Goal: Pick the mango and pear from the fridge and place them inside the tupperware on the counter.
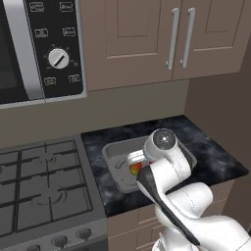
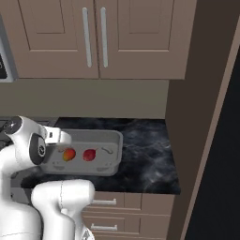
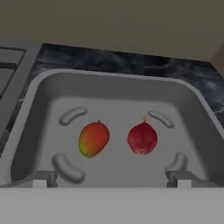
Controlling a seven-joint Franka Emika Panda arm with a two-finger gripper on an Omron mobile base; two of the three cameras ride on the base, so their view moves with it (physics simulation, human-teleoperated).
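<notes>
The grey tupperware [image 3: 118,77] sits on the black marbled counter [image 2: 145,154]. Inside it lie a red-green mango [image 3: 93,139] on the left and a red pear [image 3: 142,138] on the right, a little apart. Both fruits also show from the right base, mango [image 2: 69,154] and pear [image 2: 89,154]. My gripper [image 3: 111,179] hovers over the near rim of the tupperware [image 2: 115,140], open, with nothing between its fingertips [image 3: 41,178]. From the left base my arm hides most of the tupperware [image 1: 112,147]; a bit of mango [image 1: 135,168] peeks out. A black surface [image 2: 220,164] at far right may be the fridge; I cannot tell.
A grey gas stove [image 1: 39,181] adjoins the counter on the left, under a microwave [image 1: 39,49]. Brown wall cabinets [image 2: 93,37] hang above. A tall brown side panel [image 2: 197,117] bounds the counter on the right.
</notes>
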